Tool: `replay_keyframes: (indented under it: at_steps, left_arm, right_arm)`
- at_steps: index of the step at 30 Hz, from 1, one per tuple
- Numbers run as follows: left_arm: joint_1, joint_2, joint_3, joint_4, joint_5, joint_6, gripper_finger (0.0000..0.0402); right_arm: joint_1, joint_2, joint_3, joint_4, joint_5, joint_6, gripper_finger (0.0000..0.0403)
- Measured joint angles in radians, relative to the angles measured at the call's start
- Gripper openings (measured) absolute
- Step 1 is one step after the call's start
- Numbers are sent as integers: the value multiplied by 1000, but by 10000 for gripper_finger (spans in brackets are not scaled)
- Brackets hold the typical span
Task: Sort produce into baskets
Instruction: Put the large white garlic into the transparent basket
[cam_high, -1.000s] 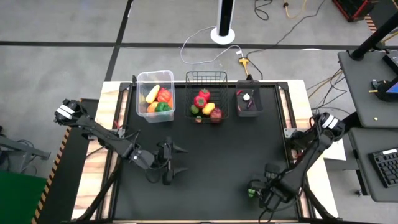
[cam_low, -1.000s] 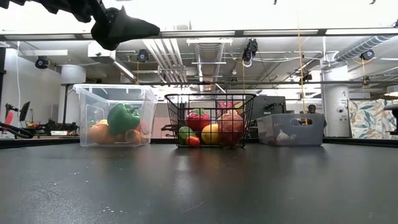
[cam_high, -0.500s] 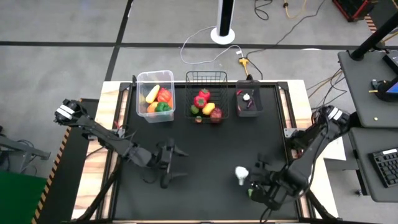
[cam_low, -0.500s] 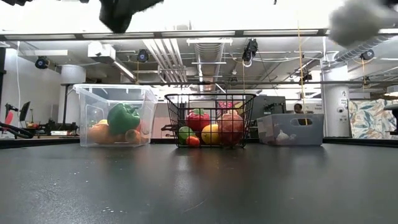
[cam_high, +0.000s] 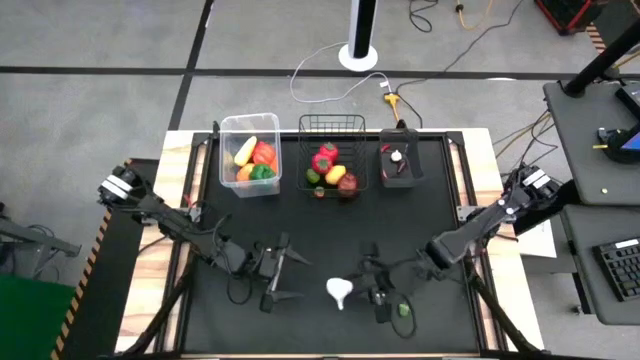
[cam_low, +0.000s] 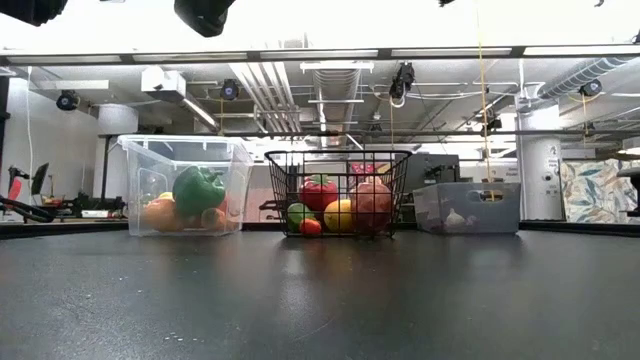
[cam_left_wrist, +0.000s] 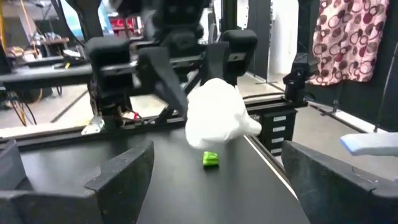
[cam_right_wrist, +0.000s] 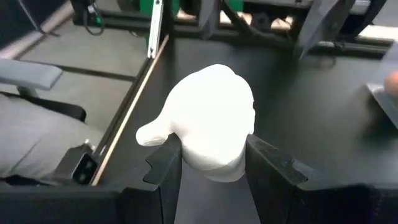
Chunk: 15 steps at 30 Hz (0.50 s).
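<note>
Right gripper: closed on the white garlic, which is held between its fingers above the front of the table; since half a second ago it has been carried leftward toward the table's middle.
Left gripper: fingers spread apart, nothing held; it is stationed just left of the garlic, facing it, and has been shifted slightly since the earlier frame.
Green piece: left lying on the table near the front edge, right of the garlic.
Clear tub: at the far left, filled with produce, unchanged.
Wire basket: far middle, unchanged.
Dark bin: far right, unchanged.
</note>
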Motion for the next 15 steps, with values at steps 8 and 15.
replay_keyframes:
  at_steps: [8,15]
  left_arm:
    - [0,9,0,37,0,28,321]
    - [0,9,0,61,0,28,293]
  right_arm:
    - [-109,19,-40,203,-170,-112,146]
    - [-157,40,-40,292,-232,-175,146]
